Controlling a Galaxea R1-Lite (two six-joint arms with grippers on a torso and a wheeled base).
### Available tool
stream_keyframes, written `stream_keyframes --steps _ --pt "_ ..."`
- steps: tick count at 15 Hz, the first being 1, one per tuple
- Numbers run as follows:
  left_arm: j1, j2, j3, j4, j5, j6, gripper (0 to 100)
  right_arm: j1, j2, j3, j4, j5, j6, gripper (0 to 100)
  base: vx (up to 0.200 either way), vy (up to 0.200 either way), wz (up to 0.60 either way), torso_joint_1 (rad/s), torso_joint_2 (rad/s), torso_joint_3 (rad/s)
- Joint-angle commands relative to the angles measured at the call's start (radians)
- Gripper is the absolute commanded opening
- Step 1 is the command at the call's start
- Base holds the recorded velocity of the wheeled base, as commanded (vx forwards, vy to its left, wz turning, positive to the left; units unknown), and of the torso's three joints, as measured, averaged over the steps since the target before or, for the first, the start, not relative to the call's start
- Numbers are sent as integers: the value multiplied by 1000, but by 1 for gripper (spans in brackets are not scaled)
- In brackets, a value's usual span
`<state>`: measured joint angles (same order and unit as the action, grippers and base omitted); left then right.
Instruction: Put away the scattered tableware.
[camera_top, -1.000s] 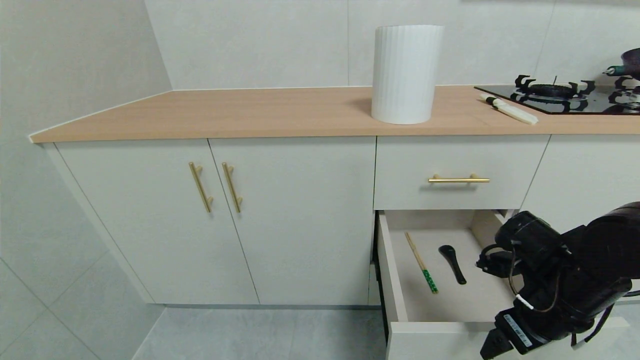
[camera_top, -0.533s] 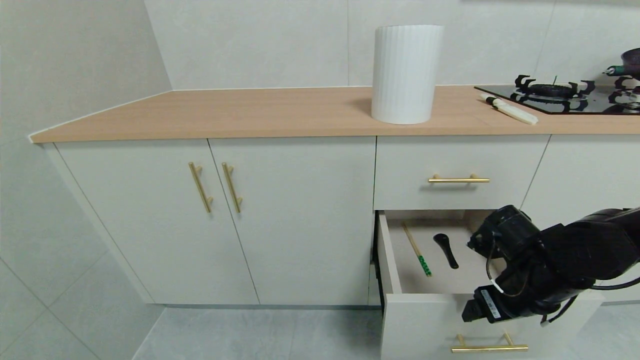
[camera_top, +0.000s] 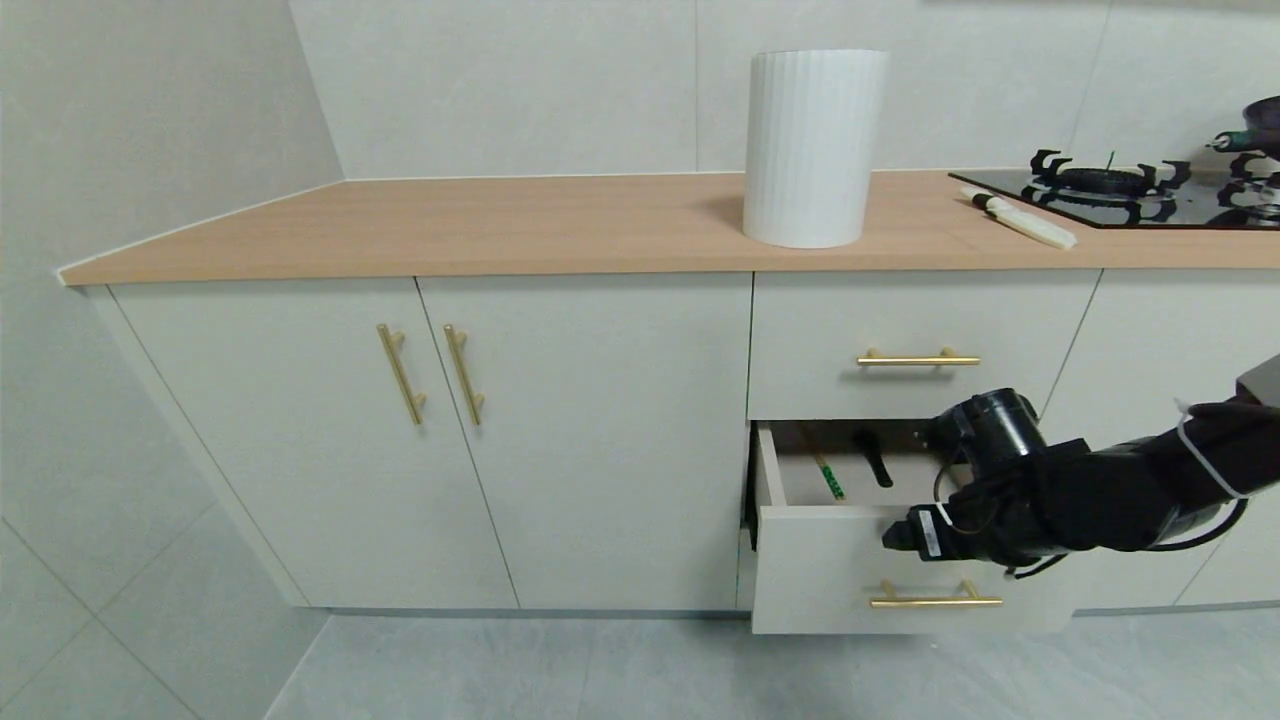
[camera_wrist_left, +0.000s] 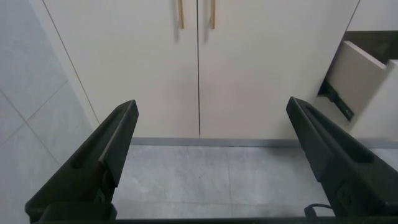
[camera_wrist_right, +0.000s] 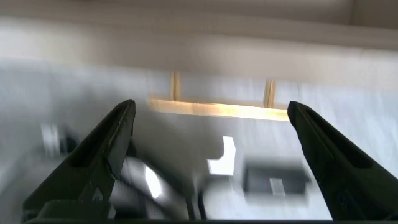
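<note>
Drawer (camera_top: 820, 570) slid partly shut; chopsticks (camera_top: 828, 482), spoon (camera_top: 876, 470) inside, behind right gripper (camera_wrist_right: 210, 107).

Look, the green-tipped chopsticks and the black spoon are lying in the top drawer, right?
Not the top drawer. The head view shows the chopsticks and the black spoon lying in the lower drawer, which stands partly open. The top drawer above it is shut.

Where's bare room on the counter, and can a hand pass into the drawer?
Bare: countertop from the left corner to the white canister. Crowded: a white utensil beside the stove. The drawer gap is narrow, with chopsticks and spoon inside.
</note>
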<state>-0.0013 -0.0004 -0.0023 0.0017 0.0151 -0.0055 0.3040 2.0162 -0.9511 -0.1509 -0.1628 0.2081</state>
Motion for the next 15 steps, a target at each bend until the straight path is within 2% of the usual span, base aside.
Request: stream_keyframes --steps 1,6,9,10,12,15 --pt "0 0 -1 0 0 -1 100 -19 73 -35 -35 -8 -1 100 0 0 0 0 0 0" --pt "0 0 1 0 0 -1 100 -57 193 -31 -338 -49 11 100 0 0 0 0 0 0" --pt "0 0 1 0 0 -1 100 -69 245 -32 -475 -87 50 100 0 0 0 0 0 0" --pt "0 0 1 0 0 -1 100 -69 250 -32 -484 -89 51 100 0 0 0 0 0 0" --pt "0 0 1 0 0 -1 100 -92 303 -37 -607 -96 59 100 0 0 0 0 0 0" --pt "0 0 1 0 0 -1 100 -103 349 -46 -707 -100 63 100 0 0 0 0 0 0"
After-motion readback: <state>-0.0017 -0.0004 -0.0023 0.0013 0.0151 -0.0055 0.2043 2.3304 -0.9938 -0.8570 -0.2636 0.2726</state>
